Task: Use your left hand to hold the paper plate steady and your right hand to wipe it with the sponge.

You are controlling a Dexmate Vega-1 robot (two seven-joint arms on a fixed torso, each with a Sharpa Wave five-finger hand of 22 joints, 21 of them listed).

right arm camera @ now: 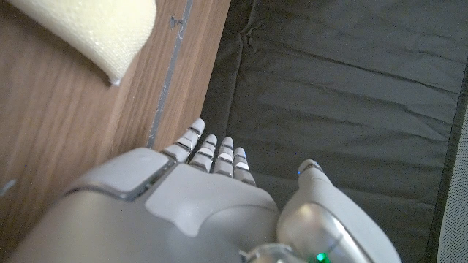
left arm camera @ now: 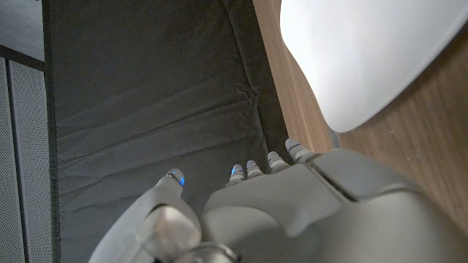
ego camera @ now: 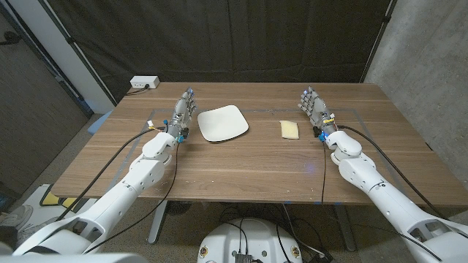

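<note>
The left hand (ego camera: 185,108) has its fingers (ego camera: 189,96) stretched out side by side and apart from the thumb, holding nothing; they reach toward the far edge of the bench (ego camera: 241,172). In the left wrist view the same fingers (left arm camera: 252,169) extend straight from the grey back of the hand (left arm camera: 292,212), with small blue lights at the tips. The hand is held above the bench just beside the paper plate (ego camera: 222,123), on the plate's left, not touching it as far as the head view shows.

The right hand (ego camera: 316,107) mirrors this: its fingers (ego camera: 310,96) are straight and spread from the thumb, gripping nothing. The right wrist view shows those fingers (right arm camera: 219,155) close together, pointing past the bench's far edge toward a dark curtain (ego camera: 241,36).

The plate, white and rounded-square, lies on the far half of the bench, a little left of the middle; its rim fills a corner of the left wrist view (left arm camera: 365,58). The sponge (ego camera: 290,129), pale yellow and rectangular, lies flat between the plate and the right hand, near the hand but apart from it; one end shows in the right wrist view (right arm camera: 95,33).

A white power strip (ego camera: 144,82) sits at the far left corner of the bench.
</note>
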